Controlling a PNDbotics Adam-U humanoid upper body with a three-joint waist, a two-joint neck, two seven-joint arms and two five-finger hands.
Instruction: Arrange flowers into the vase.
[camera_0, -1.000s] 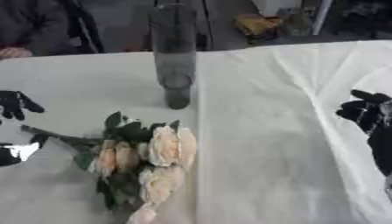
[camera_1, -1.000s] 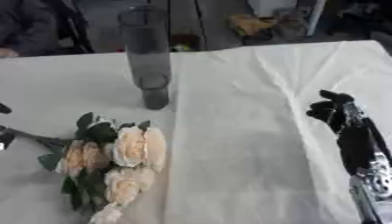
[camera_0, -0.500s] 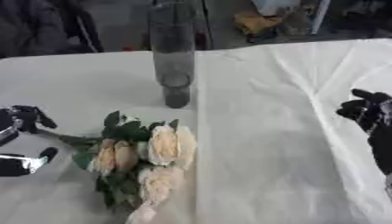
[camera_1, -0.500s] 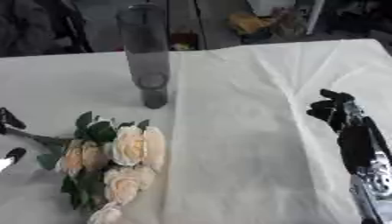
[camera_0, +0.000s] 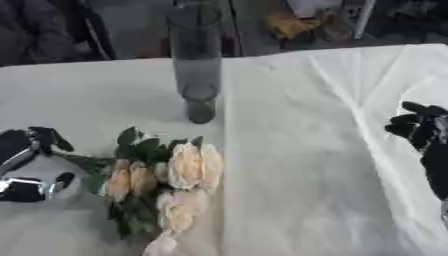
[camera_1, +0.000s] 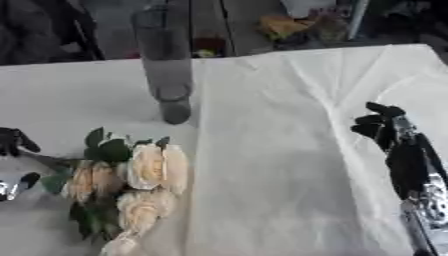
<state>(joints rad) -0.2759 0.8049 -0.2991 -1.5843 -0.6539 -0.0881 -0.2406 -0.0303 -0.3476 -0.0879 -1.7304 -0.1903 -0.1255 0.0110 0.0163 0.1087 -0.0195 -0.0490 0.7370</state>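
The soft, light cream flowers (camera_0: 166, 185) lay on the tabletop (camera_0: 306, 150) before the vase (camera_0: 196, 60), best taken by their stems, where the left hand (camera_0: 31, 165) spread open fingers.

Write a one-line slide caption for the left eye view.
Left hand reaches toward the stems of a cream rose bouquet lying before a tall grey glass vase; right hand waits at the right edge.
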